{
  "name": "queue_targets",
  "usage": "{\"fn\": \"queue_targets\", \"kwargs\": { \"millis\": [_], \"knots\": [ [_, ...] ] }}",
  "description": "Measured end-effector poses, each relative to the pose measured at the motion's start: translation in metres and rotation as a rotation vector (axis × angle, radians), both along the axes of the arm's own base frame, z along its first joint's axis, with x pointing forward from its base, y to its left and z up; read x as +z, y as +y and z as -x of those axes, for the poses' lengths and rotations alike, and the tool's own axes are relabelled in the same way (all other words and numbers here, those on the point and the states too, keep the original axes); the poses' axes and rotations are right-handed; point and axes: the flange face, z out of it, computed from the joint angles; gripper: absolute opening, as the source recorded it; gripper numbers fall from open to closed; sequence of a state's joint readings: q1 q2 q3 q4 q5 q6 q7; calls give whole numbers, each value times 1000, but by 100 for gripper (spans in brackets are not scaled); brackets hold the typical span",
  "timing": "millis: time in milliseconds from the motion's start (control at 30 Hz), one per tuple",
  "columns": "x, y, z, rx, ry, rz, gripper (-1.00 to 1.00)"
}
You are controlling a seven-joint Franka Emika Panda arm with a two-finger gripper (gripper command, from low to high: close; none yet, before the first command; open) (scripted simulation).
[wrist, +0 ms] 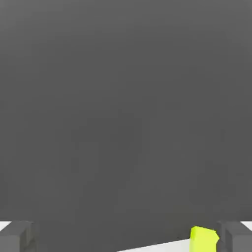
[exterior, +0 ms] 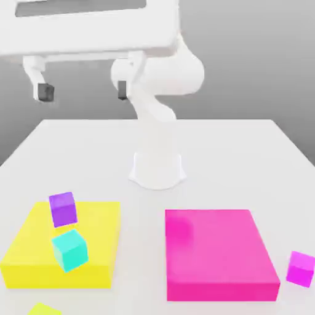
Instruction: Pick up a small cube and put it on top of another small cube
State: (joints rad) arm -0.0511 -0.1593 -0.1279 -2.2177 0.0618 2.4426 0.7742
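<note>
High above the white table (exterior: 246, 147), I am holding my gripper (exterior: 83, 91) with its two dark fingers spread wide apart and nothing between them, because I am not yet carrying anything and am needing clearance over everything below. The small lime cube (exterior: 44, 309) I am meant to lift is sitting at the table's near edge, toward the exterior view's left, just in front of the large flat yellow block (exterior: 37, 252); only its top sliver is showing there, so its exact footing is hard to judge. My hand camera is catching that same cube (wrist: 204, 238) beside one fingertip (wrist: 235, 237), which suggests I am hanging well back from it, not yet lined up over it.

A purple cube (exterior: 63, 208) and a teal cube (exterior: 69, 249) are resting on the yellow block, the teal one nearer the camera and turned slightly; either could be serving as a stacking base, though the task does not say which. A large magenta block (exterior: 218, 252) is lying toward the exterior view's right, with a small magenta cube (exterior: 301, 268) just beside it on the table. I am judging the task as barely begun: the approach and descent are still ahead, and the lime cube's closeness to the table edge is calling for a careful, centred grasp.
</note>
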Motion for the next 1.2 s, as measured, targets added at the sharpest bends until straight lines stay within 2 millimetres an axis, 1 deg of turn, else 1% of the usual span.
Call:
{"fn": "queue_targets", "kwargs": {
  "millis": [133, 300, 400, 533, 667, 700, 867, 900, 933, 967, 1067, 1200],
  "knots": [
    [-66, -29, -18, -52, 92, -16, 0],
    [-152, -58, -28, -105, 207, -32, 0],
    [-205, -75, -27, -137, 277, -39, 0],
    [-276, -98, -17, -181, 366, -45, 0],
    [-340, -103, -14, -190, 385, -45, 0],
    [-349, -103, -14, -191, 386, -46, -100],
    [-349, -102, -14, -190, 386, -46, -100],
    [-354, -102, -13, -191, 386, -46, -100],
    [-348, -103, -14, -190, 386, -46, -100],
    [-338, -103, -14, -190, 386, -46, -100],
    [-296, -102, -13, -194, 386, -49, -100],
    [-255, -97, 9, -301, 382, -92, -100]
  ]
}}
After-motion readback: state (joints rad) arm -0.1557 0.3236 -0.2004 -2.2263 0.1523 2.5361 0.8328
